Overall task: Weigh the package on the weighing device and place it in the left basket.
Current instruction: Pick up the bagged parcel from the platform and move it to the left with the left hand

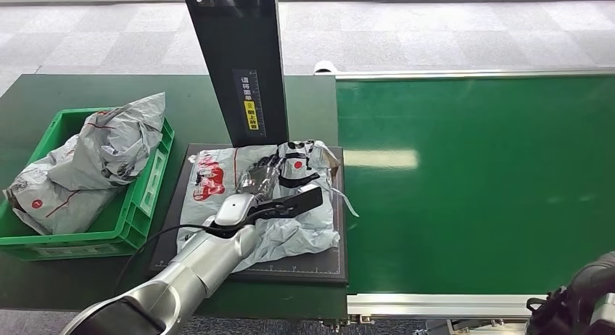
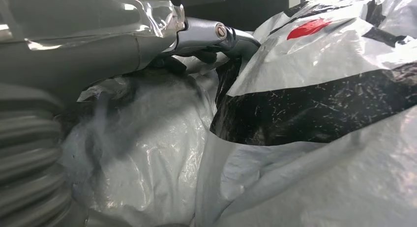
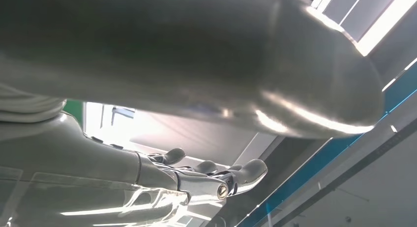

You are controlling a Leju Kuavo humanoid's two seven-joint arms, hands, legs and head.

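So the left hand (image 1: 279, 201) is down on the package (image 1: 290, 237), which lies crumpled on the black scale plate (image 1: 335, 266) at the foot of the dark post (image 1: 236, 59). From the head view the fingers are sunk into the grey plastic and the dark wrist camera sticks out flat toward the belt, but I honestly can't tell whether it's got a real hold or is only pressing. The left wrist view doesn't help much: the thumb (image 2: 216, 33) touches a fold and the dark fingers are buried in wrinkles.

The right hand (image 3: 216, 178) hangs low off the bottom right corner of the head view, mostly cut off. In its own wrist view the fingers look loosely curled with nothing in them, seen against bright glare.

The package nearly covers the plate, its right edge hanging at the plate's rim just beside the green belt (image 1: 479, 183). The green basket (image 1: 141, 197) sits just left of the plate, already stuffed with grey bags (image 1: 94, 161) that spill over its rim. The belt is wide open room.
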